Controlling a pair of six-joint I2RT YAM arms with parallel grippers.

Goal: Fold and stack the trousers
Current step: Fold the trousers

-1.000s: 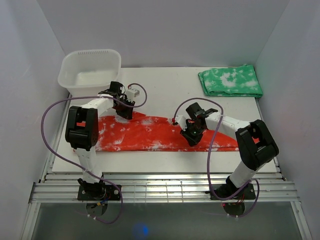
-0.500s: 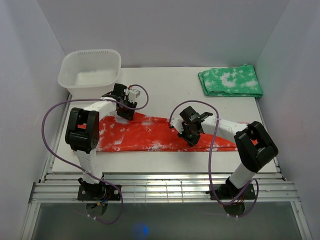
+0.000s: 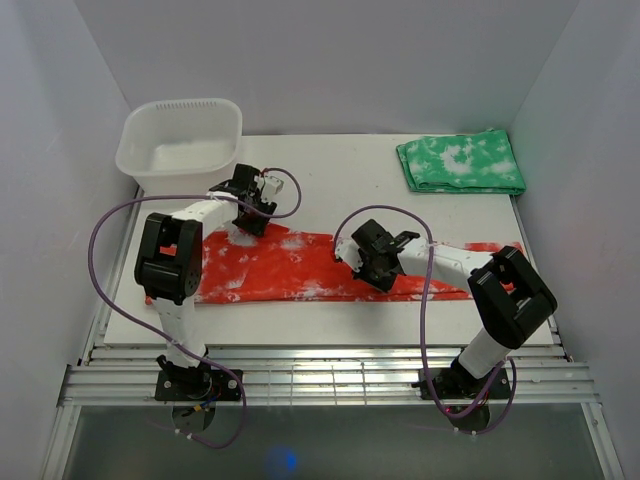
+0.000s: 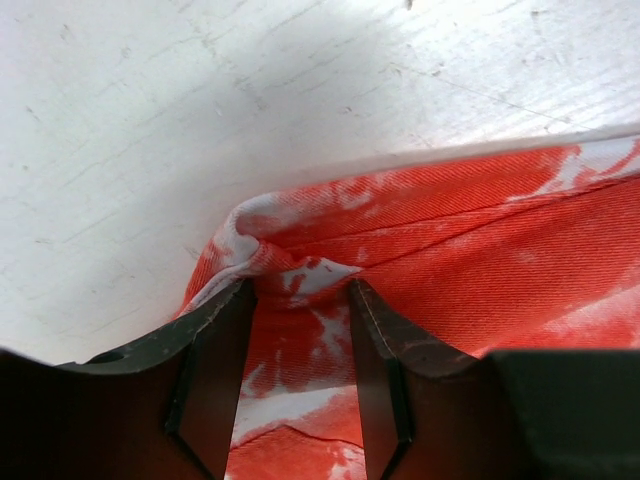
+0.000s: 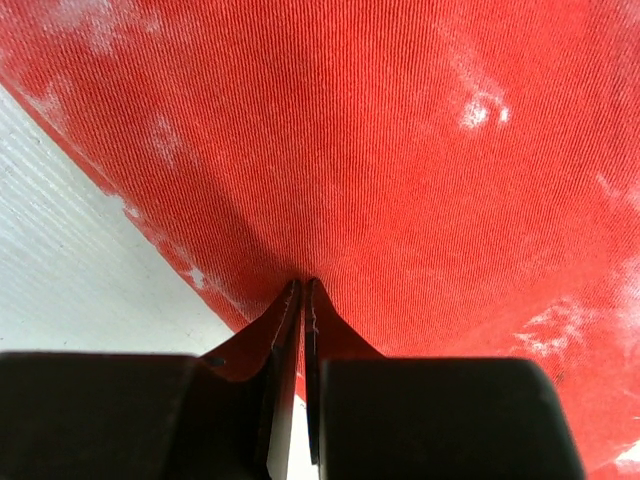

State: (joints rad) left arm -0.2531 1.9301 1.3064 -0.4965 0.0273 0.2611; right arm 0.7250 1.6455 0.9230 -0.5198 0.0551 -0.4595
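Trousers [image 3: 290,268] lay spread flat in a long red-orange strip with white blotches across the near half of the white table [image 3: 330,180], running from the left edge almost to the right edge. Left gripper [image 3: 250,220] sat at the strip's far edge near its left end; in the wrist view its jaws stood a narrow way apart with a bunched fold of the cloth edge lying between them [image 4: 300,290]. Right gripper [image 3: 368,265] was down on the strip near its middle, towards the near edge, jaws almost fully together and pinching a thin pucker of red cloth at the tips [image 5: 302,288]. White basin [image 3: 180,104] stood at the far left corner, just beyond the left gripper. Folded green cloth [image 3: 462,163] with white blotches lay at the far right corner, well apart from the strip.
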